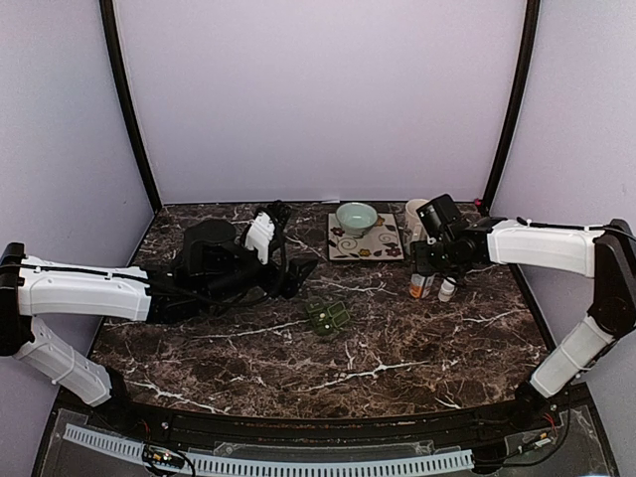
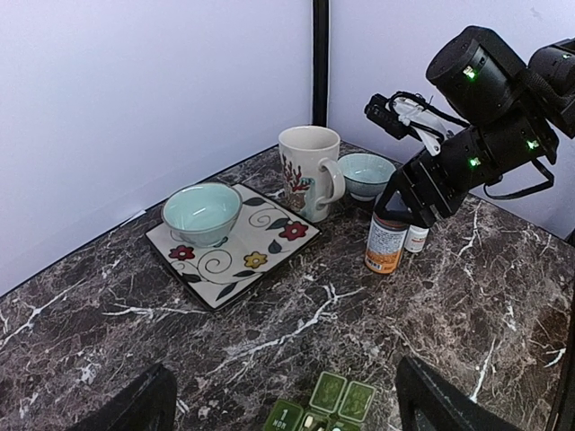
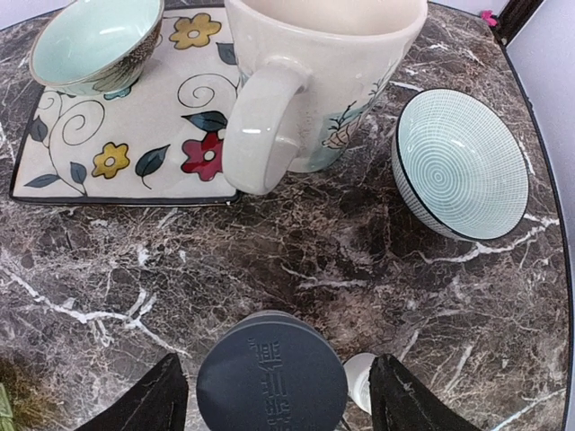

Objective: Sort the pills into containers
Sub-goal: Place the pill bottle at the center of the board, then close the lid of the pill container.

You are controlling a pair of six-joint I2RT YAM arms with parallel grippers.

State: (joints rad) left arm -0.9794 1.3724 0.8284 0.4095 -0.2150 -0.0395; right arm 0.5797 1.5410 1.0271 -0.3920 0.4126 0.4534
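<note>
Left hand (image 2: pixel 283 382) hangs high over the bench (image 2: pixel 467 296) with its fingers (image 2: pixel 135 409) spread wide, gripping nothing. I see the dark-green pill organiser (image 2: pixel 337 402) lying on the bench just ahead of it, between the two fingertips in the left wrist view. From above, it sits just beside that hand, to its right. Well apart, the right hand (image 3: pixel 272 395) is released too, one finger on either side of the grey cap (image 3: pixel 272 373) of an orange-labelled bottle (image 2: pixel 386 244) near the mug (image 2: pixel 305 171).

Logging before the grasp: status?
Left end effector open, near pill organiser. Right end effector open, straddling orange-label bottle at its cap. Small white bottle beside it, contact unclear.
</note>
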